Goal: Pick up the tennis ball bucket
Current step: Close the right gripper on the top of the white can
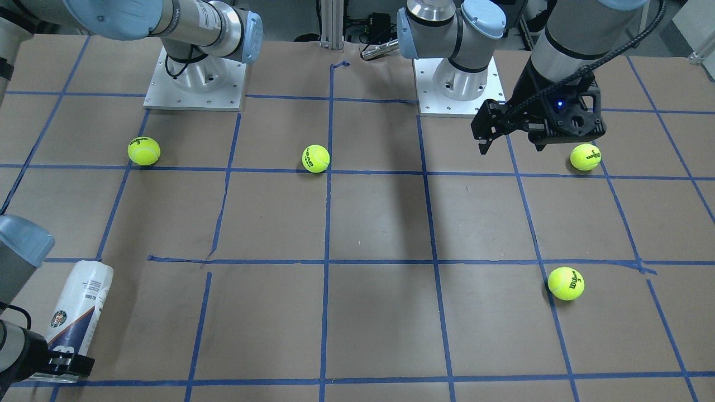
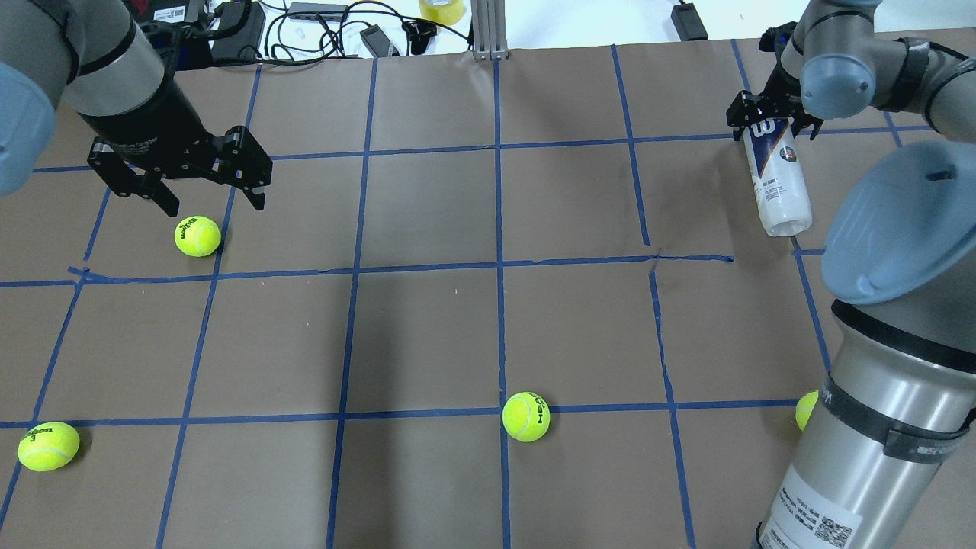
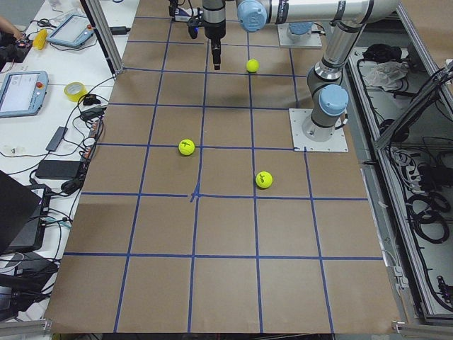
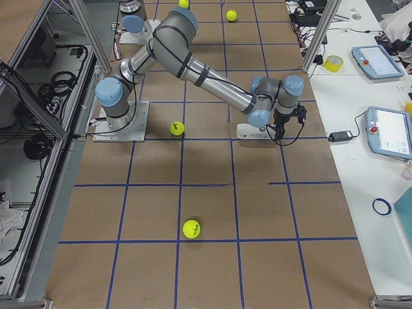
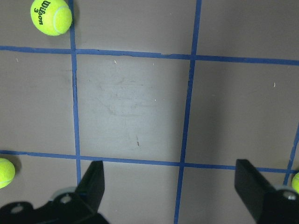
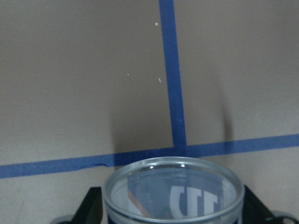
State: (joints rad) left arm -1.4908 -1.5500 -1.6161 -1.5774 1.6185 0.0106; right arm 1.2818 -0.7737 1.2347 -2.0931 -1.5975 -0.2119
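The tennis ball bucket (image 2: 776, 183), a slim clear can with a white and navy label, is at the table's far right; it also shows in the front view (image 1: 78, 312). My right gripper (image 2: 766, 122) is open around its metal-rimmed end, and the rim (image 6: 173, 186) sits between the fingers in the right wrist view. The can slants, its closed end pointing back toward the robot. I cannot tell whether that end touches the paper. My left gripper (image 2: 213, 204) is open and empty, hovering just beyond a tennis ball (image 2: 197, 235).
Other tennis balls lie on the brown paper with its blue tape grid: front left (image 2: 48, 446), front middle (image 2: 526, 416), and one half hidden behind my right arm (image 2: 807, 409). Cables and adapters (image 2: 305, 30) lie past the far edge.
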